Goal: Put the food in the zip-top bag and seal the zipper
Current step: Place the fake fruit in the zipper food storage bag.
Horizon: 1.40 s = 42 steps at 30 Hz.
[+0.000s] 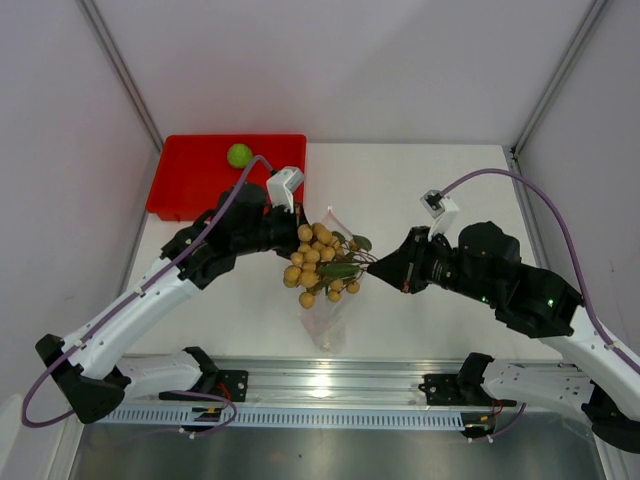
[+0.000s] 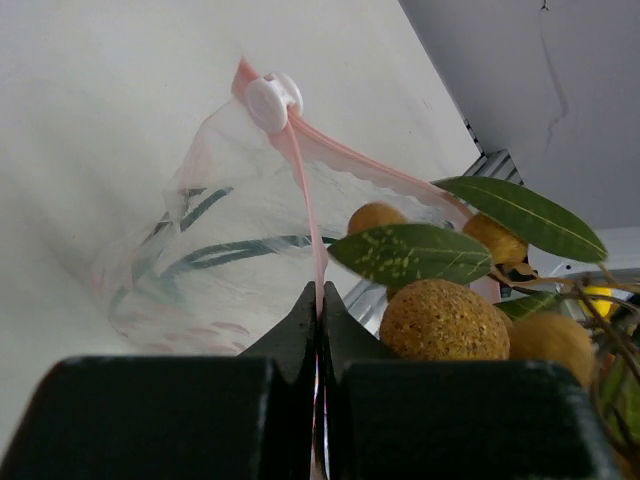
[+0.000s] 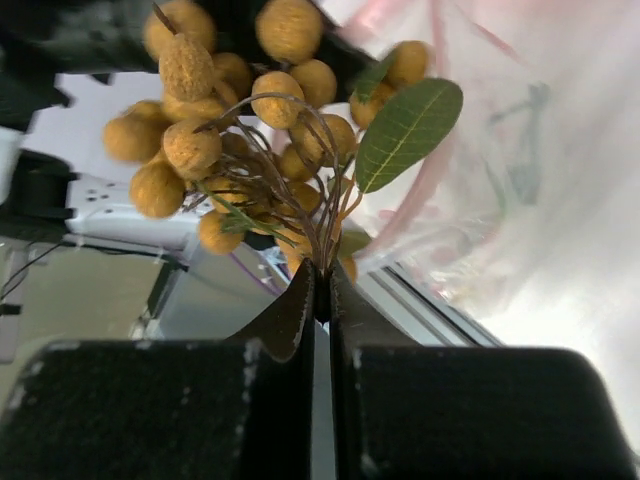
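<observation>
The bunch of tan-brown fruits point(image 1: 318, 262) with green leaves point(image 1: 340, 268) hangs above the table between both arms. My right gripper point(image 1: 377, 262) is shut on its stems point(image 3: 322, 262). My left gripper point(image 1: 298, 232) is shut on the pinkish zipper strip point(image 2: 312, 235) of the clear zip-top bag point(image 1: 326, 320), whose mouth gapes beside the fruits point(image 2: 443, 320). A white slider point(image 2: 272, 101) sits at the strip's far end. The bag's body point(image 3: 520, 200) sags below the bunch. The lime-green fruit point(image 1: 239, 155) lies in the red tray point(image 1: 190, 185).
The red tray stands at the table's back left, close behind my left arm. A metal rail point(image 1: 330, 385) runs along the near edge between the arm bases. Enclosure walls bound the table on both sides.
</observation>
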Motion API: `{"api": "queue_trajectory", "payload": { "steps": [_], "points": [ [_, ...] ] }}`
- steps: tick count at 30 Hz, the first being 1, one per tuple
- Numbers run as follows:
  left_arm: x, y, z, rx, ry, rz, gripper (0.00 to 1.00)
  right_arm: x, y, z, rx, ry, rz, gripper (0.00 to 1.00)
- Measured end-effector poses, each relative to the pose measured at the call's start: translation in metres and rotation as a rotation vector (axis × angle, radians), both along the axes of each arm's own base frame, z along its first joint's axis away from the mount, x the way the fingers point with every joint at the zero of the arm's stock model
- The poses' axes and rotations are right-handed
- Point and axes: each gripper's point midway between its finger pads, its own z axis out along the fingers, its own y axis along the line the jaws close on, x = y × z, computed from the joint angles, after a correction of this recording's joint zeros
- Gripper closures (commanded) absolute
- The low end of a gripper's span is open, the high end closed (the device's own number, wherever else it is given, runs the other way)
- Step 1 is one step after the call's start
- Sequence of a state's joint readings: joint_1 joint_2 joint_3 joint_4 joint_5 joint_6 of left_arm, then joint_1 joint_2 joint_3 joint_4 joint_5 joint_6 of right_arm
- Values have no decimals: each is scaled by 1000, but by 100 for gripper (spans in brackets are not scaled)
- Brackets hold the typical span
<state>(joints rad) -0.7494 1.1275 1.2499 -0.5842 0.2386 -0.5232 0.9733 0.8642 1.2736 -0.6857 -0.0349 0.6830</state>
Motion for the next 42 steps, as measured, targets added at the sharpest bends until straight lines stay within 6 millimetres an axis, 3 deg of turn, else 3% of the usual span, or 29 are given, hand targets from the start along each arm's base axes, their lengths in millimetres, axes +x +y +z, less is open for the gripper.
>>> {"api": "queue_trajectory", "payload": {
  "steps": [10,21,30,42],
  "points": [
    [-4,-2,2,-3,-3,-13,99,12,-29,-45,-194,61,-145,100],
    [-8,-1,2,9,3,-29,99,20,-35,-73,-405,32,-175,100],
    [-7,-8,-1,55,5,-73,99,38,-32,-57,-566,-79,-245,100],
    [-11,-13,-15,129,9,-94,99,66,-51,-21,-664,-212,-351,100]
  ]
}}
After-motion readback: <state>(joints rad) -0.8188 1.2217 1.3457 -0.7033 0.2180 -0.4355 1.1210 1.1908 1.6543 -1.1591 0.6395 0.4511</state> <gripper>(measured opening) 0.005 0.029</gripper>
